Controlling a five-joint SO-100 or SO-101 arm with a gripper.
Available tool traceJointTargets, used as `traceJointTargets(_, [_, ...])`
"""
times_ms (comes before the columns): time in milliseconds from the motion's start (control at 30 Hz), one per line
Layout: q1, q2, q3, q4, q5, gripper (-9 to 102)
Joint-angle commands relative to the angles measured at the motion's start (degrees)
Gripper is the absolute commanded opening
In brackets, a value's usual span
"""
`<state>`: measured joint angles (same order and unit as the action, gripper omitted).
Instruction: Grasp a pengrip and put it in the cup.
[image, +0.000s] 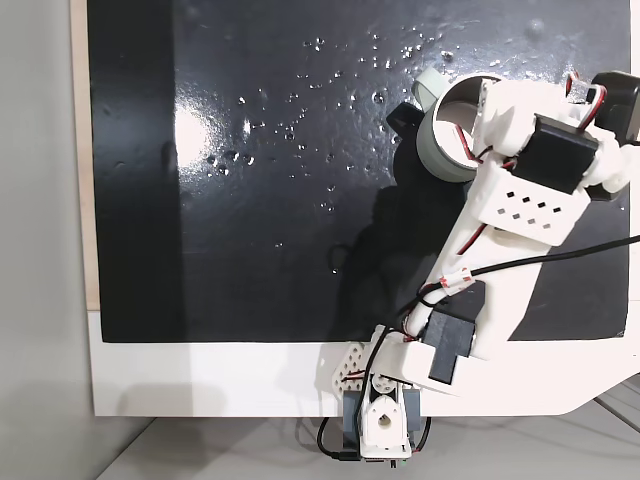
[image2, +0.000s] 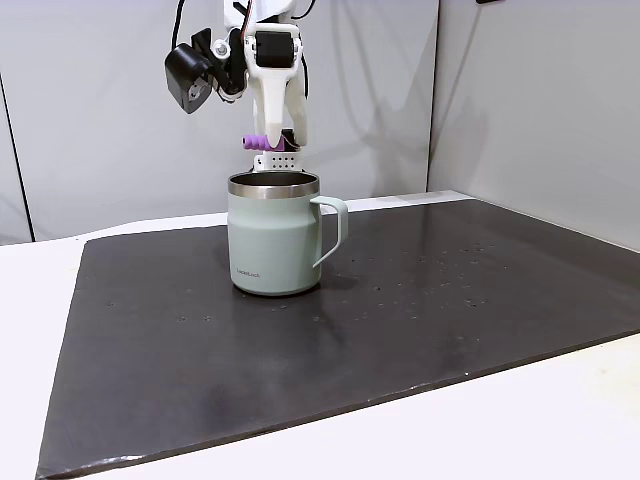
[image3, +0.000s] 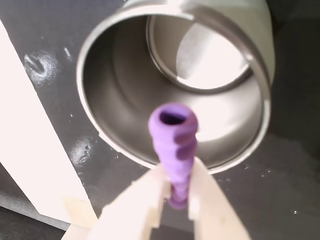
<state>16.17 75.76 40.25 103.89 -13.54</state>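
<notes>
The light-purple ribbed pengrip (image3: 175, 145) is clamped between my white fingers (image3: 145, 205); its open end points toward the cup's mouth. My gripper (image2: 274, 143) is shut on the pengrip (image2: 257, 143) and hangs just above the rim of the cup (image2: 275, 235), over its far side. The cup stands upright, pale grey-green outside, with its handle to the right in that fixed view. In the wrist view the shiny steel inside of the cup (image3: 115, 95) lies directly beyond the pengrip's tip. From above, my arm (image: 520, 190) covers part of the cup (image: 440, 150).
The cup stands on a black mat (image2: 420, 300) that covers most of a white table (image: 200, 380). Small specks glint on the mat (image: 250, 200). Grey walls stand behind the table. The arm's base (image: 385, 420) sits at the table's back edge.
</notes>
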Motion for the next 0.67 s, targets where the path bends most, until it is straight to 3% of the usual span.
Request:
traceJointTargets(0, [0.09, 2.46, -0.62, 0.35, -0.18, 10])
traceJointTargets(67, [0.18, 2.37, -0.26, 0.44, 0.18, 22])
traceJointTargets(167, [0.62, 1.85, -0.35, 0.44, 0.35, 30])
traceJointTargets(633, [-0.26, 2.64, 1.14, 0.62, 0.44, 30])
